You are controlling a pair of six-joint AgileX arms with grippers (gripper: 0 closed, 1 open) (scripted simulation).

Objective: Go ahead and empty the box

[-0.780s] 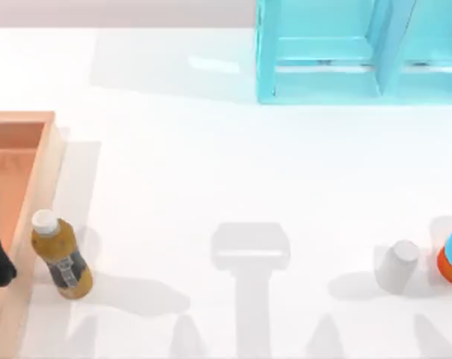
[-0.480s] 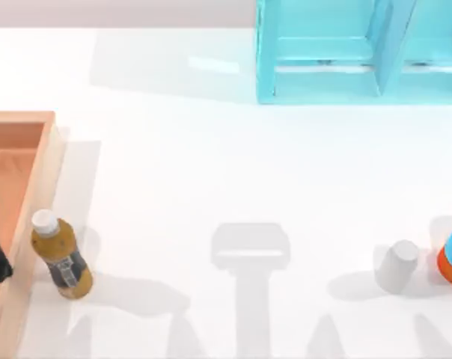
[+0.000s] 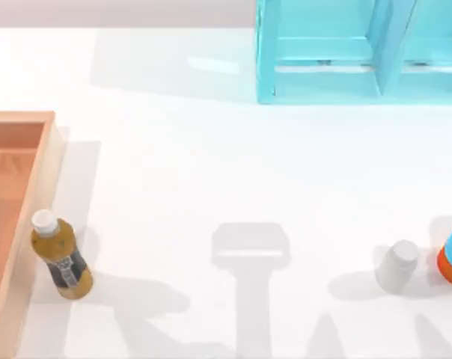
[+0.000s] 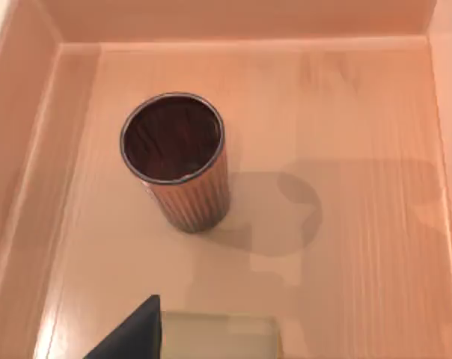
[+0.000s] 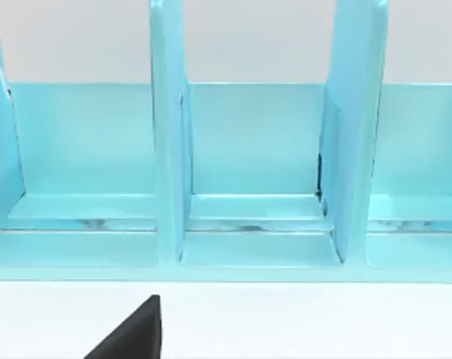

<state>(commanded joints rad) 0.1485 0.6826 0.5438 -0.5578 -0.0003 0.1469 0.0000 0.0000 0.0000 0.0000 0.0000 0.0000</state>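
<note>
The box point(image 3: 31, 224) sat at the tabletop's left edge, a bottle point(image 3: 60, 254) just outside its wall. The left wrist view looked inside: an upright open can point(image 4: 177, 161) stood on the box floor. I couldn't tell either gripper's state

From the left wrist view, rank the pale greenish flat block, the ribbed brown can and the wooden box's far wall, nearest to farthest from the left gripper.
1. The pale greenish flat block: on the box floor, beside the left gripper's fingertip.
2. The ribbed brown can: upright, farther along the floor.
3. The far wall: beyond the can.
</note>
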